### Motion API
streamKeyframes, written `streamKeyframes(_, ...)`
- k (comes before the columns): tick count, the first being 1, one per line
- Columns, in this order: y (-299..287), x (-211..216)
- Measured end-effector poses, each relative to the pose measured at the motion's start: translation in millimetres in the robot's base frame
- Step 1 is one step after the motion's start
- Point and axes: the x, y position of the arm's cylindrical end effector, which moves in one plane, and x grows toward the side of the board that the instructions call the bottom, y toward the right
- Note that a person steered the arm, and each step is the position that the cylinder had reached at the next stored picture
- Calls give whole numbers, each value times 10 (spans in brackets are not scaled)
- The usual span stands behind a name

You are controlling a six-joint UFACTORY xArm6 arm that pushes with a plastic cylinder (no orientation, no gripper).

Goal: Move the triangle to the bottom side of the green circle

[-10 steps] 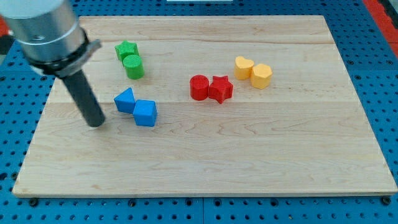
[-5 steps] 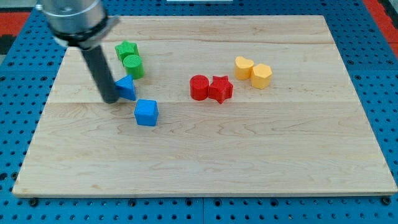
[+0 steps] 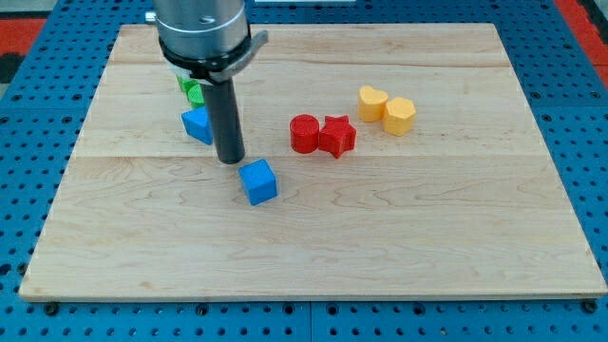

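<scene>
Tip (image 3: 230, 159) first: our rod stands on the wooden board (image 3: 399, 237), its lower end planted between two blue pieces. We carry no fingers at all (only this straight dark rod), so nothing is spread, pressed together or pinching; my tip merely rests on the board.

Just to the view's left of my tip, and a little toward the view's top, sits the blue triangle (image 3: 197, 124). Whether it touches the rod we cannot tell, since the rod covers its right edge. Directly above that triangle, toward the view's top, a patch of green block (image 3: 193, 91) shows beside the rod; our arm's body hides most of it, so we cannot make out whether we are seeing the green circle, another green shape, or both. The triangle lies on the bottom side of that green patch, close to it.

Toward the view's bottom and right of my tip lies the blue cube (image 3: 258, 181), near but apart from the rod.

Further to the view's right of my tip sit the red cylinder (image 3: 304, 133) and red star (image 3: 336, 135), touching each other. Beyond them, toward the view's top right, two yellow blocks are side by side: a yellow heart (image 3: 372, 102) and a second yellow block (image 3: 400, 115).
</scene>
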Motion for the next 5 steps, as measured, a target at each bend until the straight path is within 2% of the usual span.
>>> streamKeyframes(1, -187, -4)
streamKeyframes(2, 82, -72)
streamKeyframes(3, 71, -242)
streamKeyframes(4, -272, -295)
streamKeyframes(5, 226, -165)
